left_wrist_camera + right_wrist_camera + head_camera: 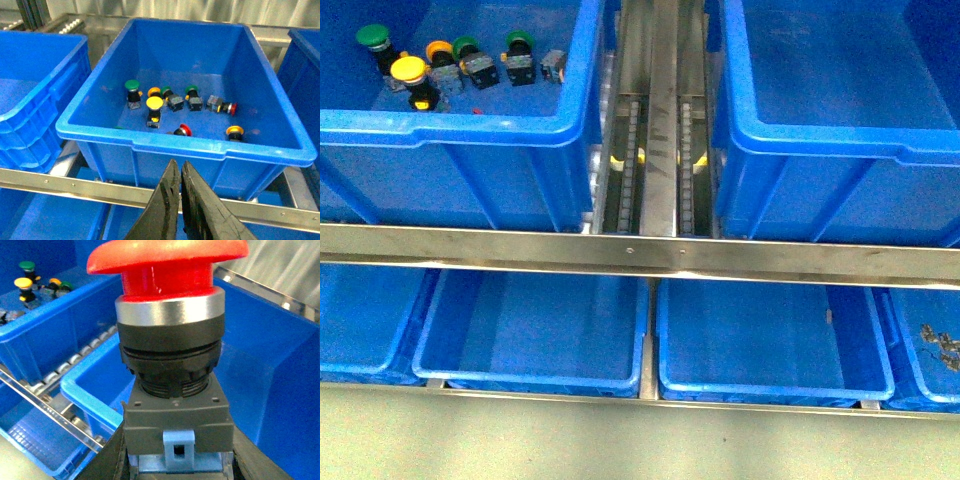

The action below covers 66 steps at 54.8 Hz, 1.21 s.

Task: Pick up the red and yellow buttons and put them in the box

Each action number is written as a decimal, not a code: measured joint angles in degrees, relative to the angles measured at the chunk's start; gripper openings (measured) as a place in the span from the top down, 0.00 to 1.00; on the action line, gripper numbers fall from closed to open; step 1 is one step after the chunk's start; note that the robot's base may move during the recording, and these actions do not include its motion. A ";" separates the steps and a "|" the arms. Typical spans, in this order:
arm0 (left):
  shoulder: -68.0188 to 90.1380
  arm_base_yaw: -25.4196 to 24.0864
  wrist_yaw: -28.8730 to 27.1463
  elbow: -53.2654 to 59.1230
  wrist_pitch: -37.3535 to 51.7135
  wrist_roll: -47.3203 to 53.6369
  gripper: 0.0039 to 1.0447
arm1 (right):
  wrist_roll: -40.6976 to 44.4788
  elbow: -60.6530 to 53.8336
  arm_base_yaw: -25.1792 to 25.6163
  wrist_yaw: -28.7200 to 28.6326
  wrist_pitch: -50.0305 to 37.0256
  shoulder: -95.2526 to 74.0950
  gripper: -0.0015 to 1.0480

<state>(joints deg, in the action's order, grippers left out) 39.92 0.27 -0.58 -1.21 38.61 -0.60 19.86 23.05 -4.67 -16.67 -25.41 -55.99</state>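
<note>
Steel rack rail (640, 255), blue bins above and below. Right gripper (176, 462) clamped on grey body of red button (170, 325), cap up. Left gripper (180, 187) fingers pressed together. Front frame, upper left: bin (500, 130) with yellow button (409, 68) and green-capped switches (372, 38). Upper right: box (820, 150).

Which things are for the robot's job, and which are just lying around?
For the job: red button, yellow button, deep blue bin on the right.
Just lying about: green buttons, shallow blue trays, steel rail, small metal bits.
</note>
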 joint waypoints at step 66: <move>-29.46 -0.17 0.85 0.07 -27.93 0.09 0.98 | -2.56 3.65 -15.89 17.97 -3.48 -7.87 0.75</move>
<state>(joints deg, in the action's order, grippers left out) 10.46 0.10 0.27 -1.15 10.68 -0.51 17.30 26.70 -20.56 1.30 -28.88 -63.86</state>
